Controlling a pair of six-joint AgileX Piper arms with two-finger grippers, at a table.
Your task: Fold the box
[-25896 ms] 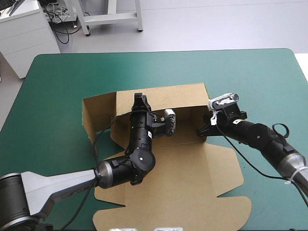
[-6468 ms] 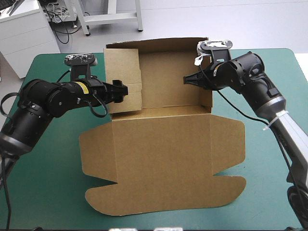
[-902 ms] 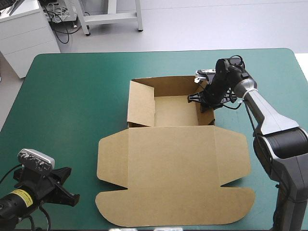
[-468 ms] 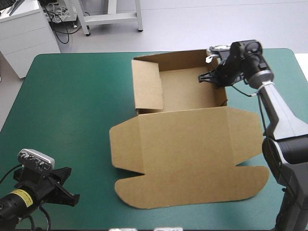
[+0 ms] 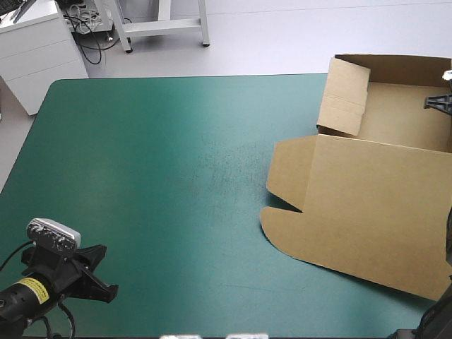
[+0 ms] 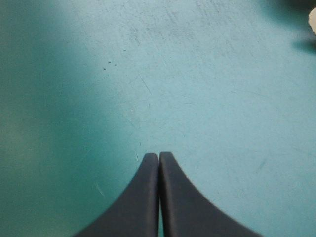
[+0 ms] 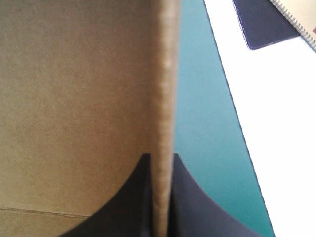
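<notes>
The brown box (image 5: 367, 198) lies at the table's right edge, slightly turned. It is an open tray (image 5: 399, 113) with raised walls at the far side, and its lid lies flat toward the near side. My right gripper (image 5: 432, 102) shows only as a black tip at the tray's right wall. In the right wrist view the right gripper (image 7: 159, 158) is shut on that upright wall (image 7: 163, 98), seen edge-on. My left gripper (image 5: 107, 286) rests at the near left corner, far from the box. The left gripper (image 6: 158, 154) is shut with nothing in it.
Bare teal-green cover (image 5: 155, 176) spans the left and middle of the table. Just beyond the table's right edge lies a white surface (image 7: 276, 123) with a dark notebook (image 7: 261, 22) on it.
The box has slid far to the right and turned a little, carried by my right gripper on its wall. My left arm has moved away from the box to the near left corner.
</notes>
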